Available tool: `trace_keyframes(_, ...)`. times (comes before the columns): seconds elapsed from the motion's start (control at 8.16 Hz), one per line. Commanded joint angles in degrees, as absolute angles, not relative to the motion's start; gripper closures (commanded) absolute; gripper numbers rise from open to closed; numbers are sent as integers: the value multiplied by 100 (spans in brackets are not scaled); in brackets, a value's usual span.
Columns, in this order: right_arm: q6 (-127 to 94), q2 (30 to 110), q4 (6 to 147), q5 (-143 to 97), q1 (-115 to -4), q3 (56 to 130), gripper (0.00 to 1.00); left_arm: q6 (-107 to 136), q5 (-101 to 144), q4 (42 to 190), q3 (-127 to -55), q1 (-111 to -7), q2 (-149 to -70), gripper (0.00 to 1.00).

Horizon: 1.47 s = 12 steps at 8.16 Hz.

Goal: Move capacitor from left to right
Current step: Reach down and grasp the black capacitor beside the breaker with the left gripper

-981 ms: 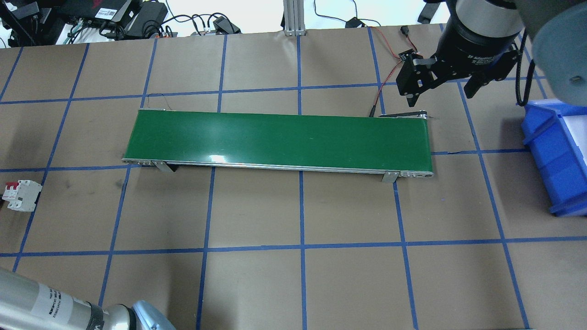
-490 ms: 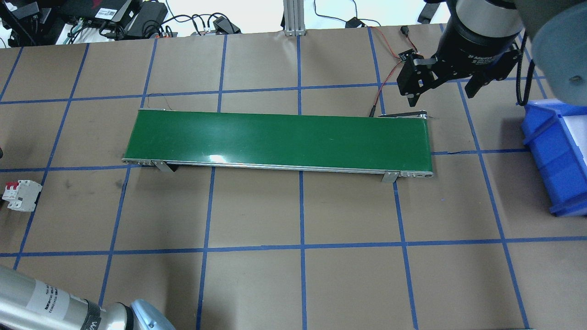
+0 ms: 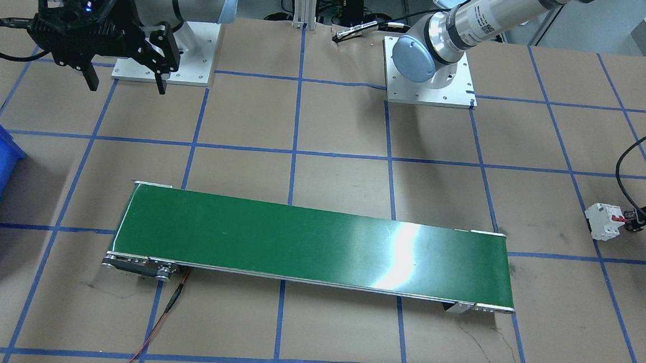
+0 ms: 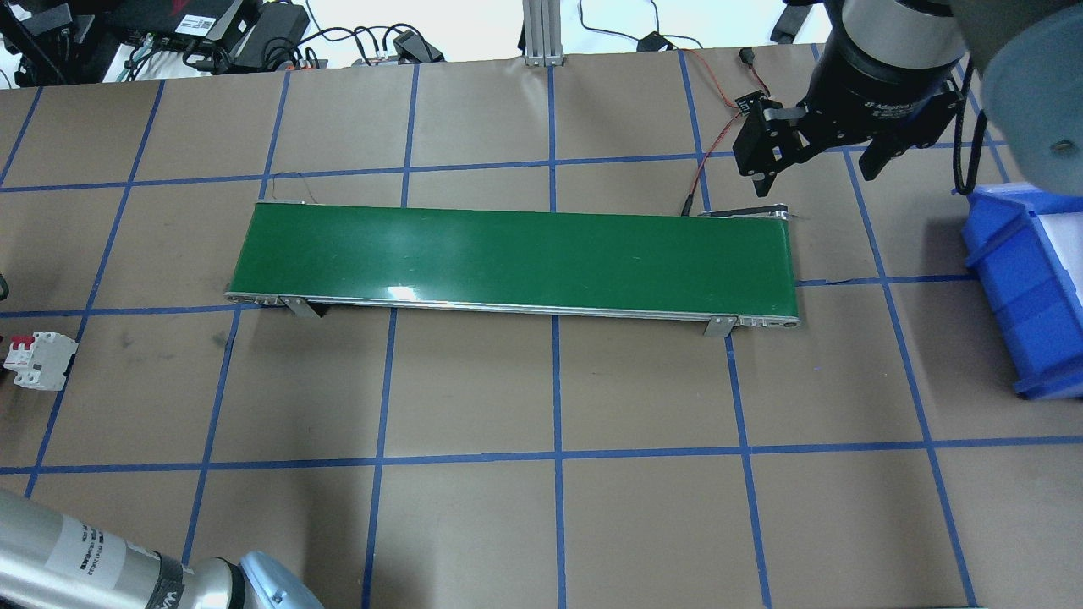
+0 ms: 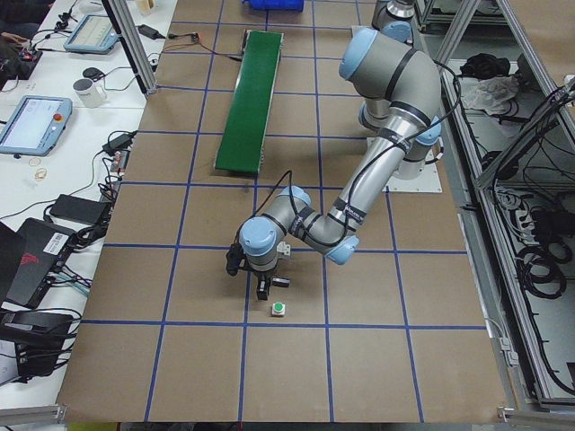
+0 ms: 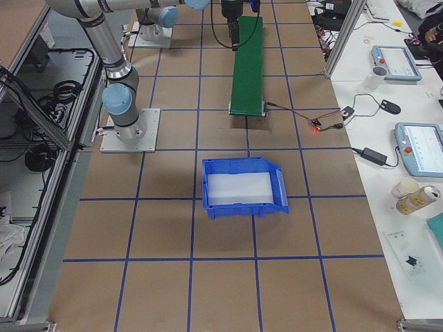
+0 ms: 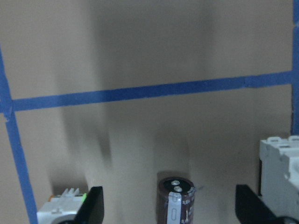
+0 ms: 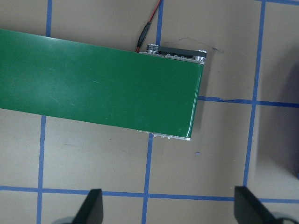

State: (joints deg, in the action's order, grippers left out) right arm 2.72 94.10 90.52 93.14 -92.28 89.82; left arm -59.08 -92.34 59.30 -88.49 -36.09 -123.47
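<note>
The capacitor is a stubby dark maroon cylinder with a pale stripe, lying on its side on the brown paper. In the left wrist view it lies between the two fingertips of my left gripper, which is open around it with a gap on each side. The left gripper also shows in the front-facing view, low at the table's end. My right gripper is open and empty, hovering past the far right end of the green conveyor belt.
A white circuit breaker with red switches stands just right of the capacitor; it also shows in the overhead view. A small green-and-white part lies to its left. A blue bin sits at the right.
The left arm has shifted slightly at the overhead view's lower left, and a dark piece of it has come in at the left edge. The right gripper has barely moved.
</note>
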Motion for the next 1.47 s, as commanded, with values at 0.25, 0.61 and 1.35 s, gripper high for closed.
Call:
trace_keyframes(0.25, 272, 9413, 9044, 9316, -9229, 8982, 0, -5924, -9246, 5862, -9079, -3560, -12427, 11)
trace_keyframes(0.61, 272, 9413, 9044, 9316, -9229, 8982, 0, -5898, -9642, 5862, -9079, -3560, -12480, 49)
trace_keyframes(1.35, 272, 9413, 9035, 9316, -9229, 8982, 0, -5862, -9650, 5915, -8957, -3594, -11885, 100)
